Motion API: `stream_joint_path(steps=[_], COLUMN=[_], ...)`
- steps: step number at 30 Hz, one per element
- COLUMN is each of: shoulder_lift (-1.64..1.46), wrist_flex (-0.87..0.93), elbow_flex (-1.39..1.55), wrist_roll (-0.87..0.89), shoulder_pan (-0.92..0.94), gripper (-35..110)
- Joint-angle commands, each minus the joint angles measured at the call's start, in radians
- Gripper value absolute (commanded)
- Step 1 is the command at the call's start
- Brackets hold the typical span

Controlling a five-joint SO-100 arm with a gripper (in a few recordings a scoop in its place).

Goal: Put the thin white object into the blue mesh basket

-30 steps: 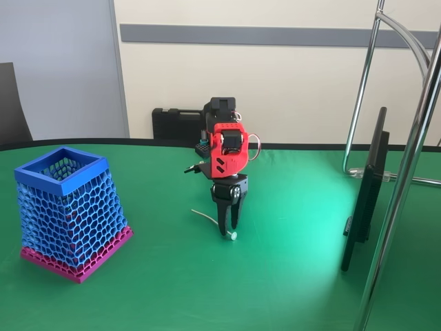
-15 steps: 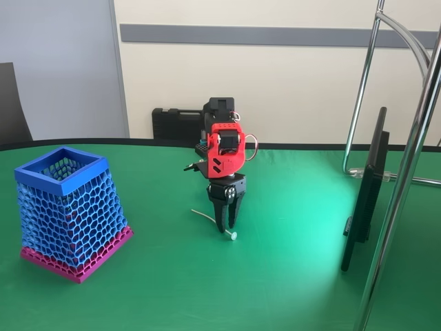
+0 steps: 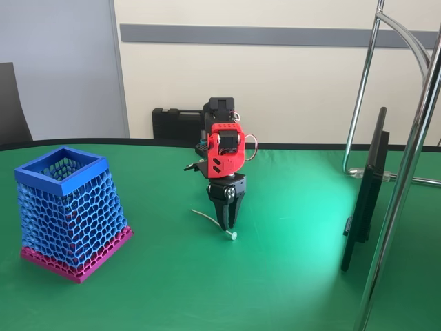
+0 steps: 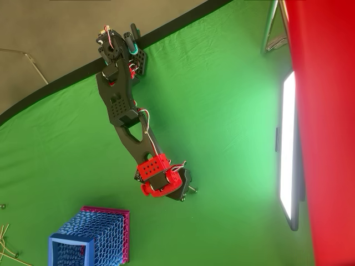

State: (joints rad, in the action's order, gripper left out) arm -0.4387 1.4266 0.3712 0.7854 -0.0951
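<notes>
On the green counter (image 3: pixel 289 276), we find the jaws (image 3: pixel 226 224) closing on the thin white object (image 3: pixel 213 224) near its headed end, the grasp step, which calls next for a lift toward the blue mesh basket (image 3: pixel 69 210) standing well apart.

Fixed view: mesh basket (image 3: pixel 69 210) on table (image 3: pixel 275 276) at left; thin stick (image 3: pixel 215 225) beneath gripper (image 3: pixel 227 224) at centre.
</notes>
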Motion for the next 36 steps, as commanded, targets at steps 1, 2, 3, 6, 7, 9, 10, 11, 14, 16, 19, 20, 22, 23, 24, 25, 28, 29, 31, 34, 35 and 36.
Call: stream_joint_path(steps=[1, 2, 3, 6, 7, 9, 10, 11, 14, 16, 19, 20, 22, 23, 24, 25, 28, 29, 31, 34, 35, 36], shoulder_lift=[-0.012, -0.012, -0.009, 0.014, 0.023, 0.034, 0.037, 0.037, 0.040, 0.040, 0.038, 0.038, 0.038, 0.038, 0.038, 0.038, 0.040, 0.041, 0.044, 0.061, 0.067, 0.071], wrist_flex=[0.008, 0.008, 0.008, 0.008, 0.008, 0.006, 0.006, 0.006, 0.006, 0.006, 0.008, 0.011, 0.014, 0.014, 0.014, 0.014, 0.014, 0.015, 0.018, 0.034, 0.040, 0.041], elbow_flex=[-0.026, -0.028, -0.035, -0.081, -0.100, -0.124, -0.127, -0.129, -0.137, -0.137, -0.132, -0.130, -0.129, -0.127, -0.127, -0.127, -0.132, -0.135, -0.138, -0.169, -0.183, -0.186], wrist_roll=[0.011, 0.012, 0.011, 0.005, 0.008, -0.008, -0.012, -0.014, -0.021, -0.020, -0.014, -0.008, -0.002, 0.003, 0.005, 0.009, 0.014, 0.014, 0.015, 0.023, 0.023, 0.025], shoulder_pan=[0.011, 0.014, 0.015, 0.015, 0.015, 0.012, 0.012, 0.012, 0.008, 0.006, 0.002, -0.003, -0.005, -0.006, -0.009, -0.012, -0.020, -0.021, -0.021, -0.025, -0.026, -0.026], gripper=[11, 13, 14, 17, 17, 17, 17, 17, 16, 17, 16, 17, 17, 18, 18, 18, 18, 18, 18, 18, 18, 18])
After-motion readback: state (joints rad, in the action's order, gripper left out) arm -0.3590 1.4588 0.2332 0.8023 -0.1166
